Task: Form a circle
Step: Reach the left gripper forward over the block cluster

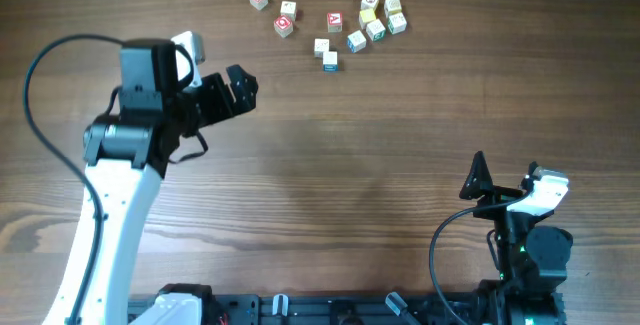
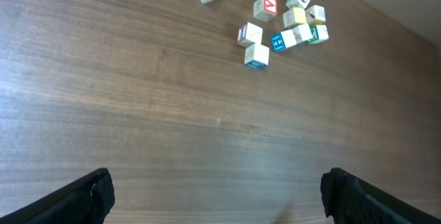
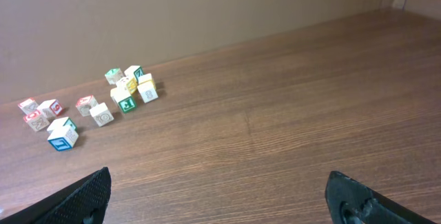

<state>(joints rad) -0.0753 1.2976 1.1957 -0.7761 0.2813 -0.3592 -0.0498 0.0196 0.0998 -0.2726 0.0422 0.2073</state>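
Note:
Several small wooden letter cubes lie scattered at the far side of the table, forming no circle. A tight cluster (image 1: 378,20) includes a yellow cube (image 1: 368,15), with red-lettered cubes (image 1: 284,26) to its left and a blue-edged cube (image 1: 330,61) nearest the middle. My left gripper (image 1: 245,83) is open and empty, pointing toward the cubes from the left and well short of them. In the left wrist view the cluster (image 2: 300,24) sits far ahead of the open left gripper (image 2: 217,193). My right gripper (image 1: 505,177) stands open and empty near the front right. Its wrist view shows the cubes (image 3: 131,86) far off.
The wooden table (image 1: 350,165) stretches bare between both grippers and the cubes. A plain wall (image 3: 172,17) rises just behind the cubes in the right wrist view. A black cable (image 1: 45,115) loops off the left arm.

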